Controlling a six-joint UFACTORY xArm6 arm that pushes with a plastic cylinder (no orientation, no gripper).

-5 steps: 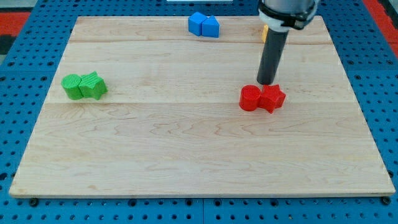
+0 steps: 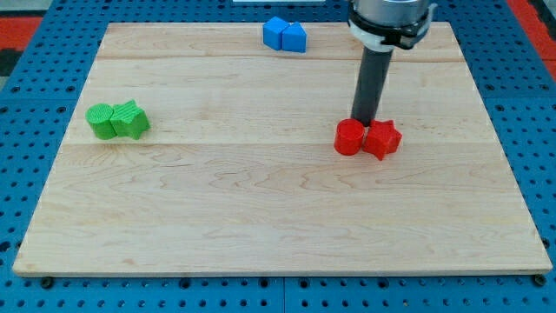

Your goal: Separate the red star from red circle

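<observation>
The red circle (image 2: 349,137) and the red star (image 2: 382,139) sit side by side and touching, right of the board's middle, the circle on the view's left. My tip (image 2: 364,121) stands just above the seam between the two, at their top edge, touching or almost touching them. The dark rod rises from there toward the view's top.
Two green blocks (image 2: 117,120) sit together at the view's left. Two blue blocks (image 2: 285,35) sit together at the top edge. The wooden board (image 2: 261,217) lies on a blue pegboard.
My tip has moved a little to the view's left, from above the star toward the seam between the two red blocks. The yellow block behind the rod is now hidden.
</observation>
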